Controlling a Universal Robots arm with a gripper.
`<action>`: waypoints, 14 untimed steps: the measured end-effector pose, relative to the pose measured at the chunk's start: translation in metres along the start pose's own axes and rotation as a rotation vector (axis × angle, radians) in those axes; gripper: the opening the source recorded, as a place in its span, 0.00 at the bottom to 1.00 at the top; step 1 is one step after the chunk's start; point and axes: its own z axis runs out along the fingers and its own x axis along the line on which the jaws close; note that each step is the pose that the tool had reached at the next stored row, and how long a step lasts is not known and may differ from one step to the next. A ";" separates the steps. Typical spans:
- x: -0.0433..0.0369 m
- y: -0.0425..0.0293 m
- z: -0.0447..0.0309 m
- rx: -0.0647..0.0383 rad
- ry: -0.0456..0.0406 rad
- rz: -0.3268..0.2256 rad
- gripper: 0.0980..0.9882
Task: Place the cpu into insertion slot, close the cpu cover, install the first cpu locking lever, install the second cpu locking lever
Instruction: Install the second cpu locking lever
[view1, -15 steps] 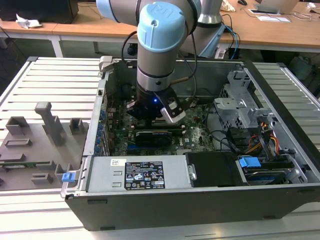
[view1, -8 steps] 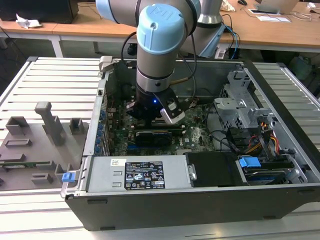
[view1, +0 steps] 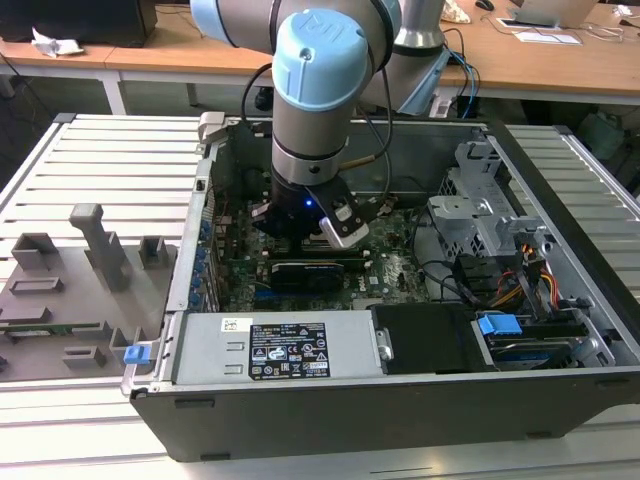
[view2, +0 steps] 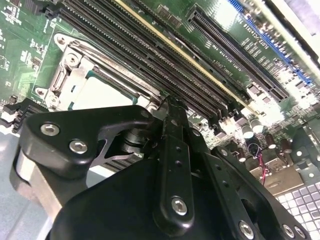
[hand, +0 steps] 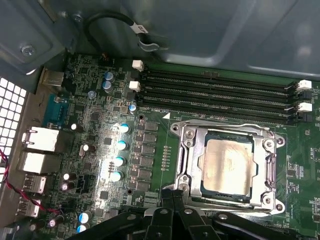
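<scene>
Black gripper (hand: 172, 207), jaws drawn narrow and empty, hovers at the silvery square cpu cover's (hand: 187, 150) edge; dull silver-grey square cpu (hand: 227, 162) sits seated just beyond, on the green motherboard (hand: 105, 107).

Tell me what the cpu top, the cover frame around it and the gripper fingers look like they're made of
The cpu has a dull silver-grey top, likely brushed metal with a smudged matte sheen. The cpu cover looks like bright stamped steel, glinting at its edges. The gripper fingers look like black anodised or painted metal, matte, with silver screw heads.
</scene>
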 end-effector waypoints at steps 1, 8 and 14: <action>0.0000 0.0000 0.0002 -0.003 -0.0004 0.000 0.01; 0.0004 -0.0007 0.0034 -0.021 -0.0026 -0.001 0.01; 0.0015 0.0002 0.0005 -0.022 -0.0029 -0.001 0.01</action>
